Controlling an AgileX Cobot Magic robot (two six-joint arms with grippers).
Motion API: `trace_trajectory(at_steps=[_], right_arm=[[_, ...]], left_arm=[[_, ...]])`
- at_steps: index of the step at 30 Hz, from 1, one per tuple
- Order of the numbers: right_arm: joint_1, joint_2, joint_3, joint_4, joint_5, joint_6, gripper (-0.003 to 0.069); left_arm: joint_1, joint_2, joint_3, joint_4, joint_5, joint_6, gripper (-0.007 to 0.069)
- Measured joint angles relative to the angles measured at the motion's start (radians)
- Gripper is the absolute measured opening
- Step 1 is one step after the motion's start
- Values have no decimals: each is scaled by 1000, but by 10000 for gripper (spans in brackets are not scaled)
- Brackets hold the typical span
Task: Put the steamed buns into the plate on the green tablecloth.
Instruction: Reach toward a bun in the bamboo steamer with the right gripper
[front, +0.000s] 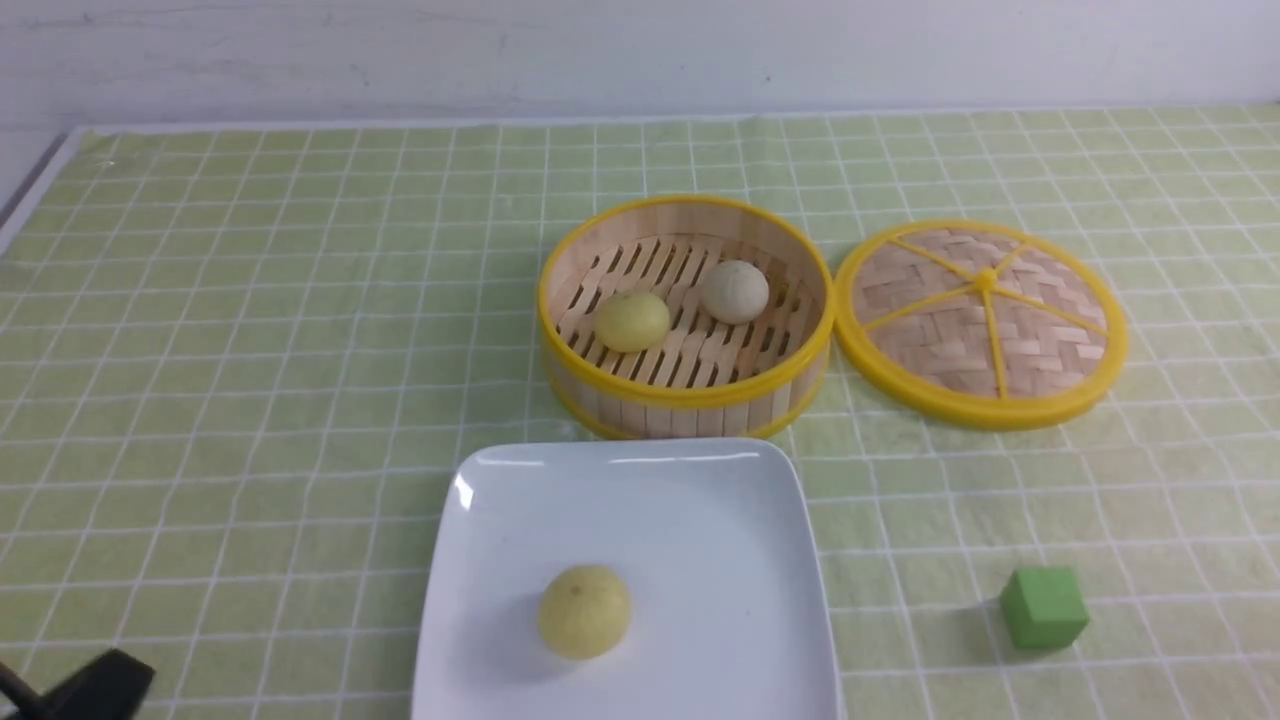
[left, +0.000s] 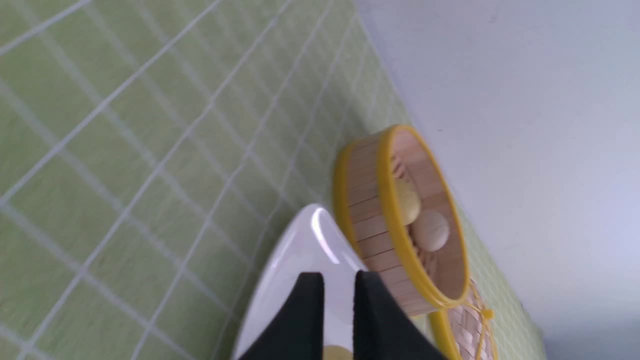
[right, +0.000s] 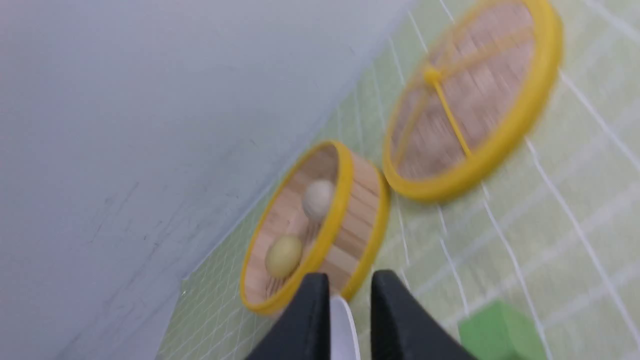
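Yellow bun (front: 585, 611) on white plate (front: 700, 500); second yellow bun (front: 632, 321), off-white bun (front: 735, 291) in bamboo steamer (front: 690, 398). Left gripper (left: 339, 278), right gripper (right: 350, 280): jaws slightly apart, empty.

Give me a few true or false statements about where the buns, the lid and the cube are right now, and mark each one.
1. One bun lies on the plate. True.
2. The basket holds three buns. False: it holds two, a yellow bun and an off-white bun.
3. The lid covers the basket. False: it lies on the cloth to the right of the basket, which is uncovered.
4. A green cube sits on the cloth to the right of the plate. True.
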Motion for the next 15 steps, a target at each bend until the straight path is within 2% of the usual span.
trace_trajectory(at_steps=[2,3,4,7,8,9,10,13,15], right_arm=[[0,57,-102,-92,83,-84,42],[0,65,-114,-105,83,-84,42],[0,151,-203,-206,214,-130,0],[0,353,-331,-337,513,-119,-7],[0,384,-346,-346,530,-117,-7],[0,462,-379,-356,620,-112,-7],[0,596,-425,-325,689,-138,-6],[0,761,-470,-174,698,-289,-6],[0,877,-499,-6,683,-488,-3]], left_arm=[[0,56,-114,32,79,65,22],[0,65,-125,39,100,71,18],[0,139,-196,63,184,112,2],[0,337,-318,82,372,207,2],[0,365,-331,84,398,220,2],[0,418,-355,84,447,249,2],[0,530,-399,84,538,318,2],[0,663,-443,87,579,406,2],[0,744,-465,87,582,461,2]])
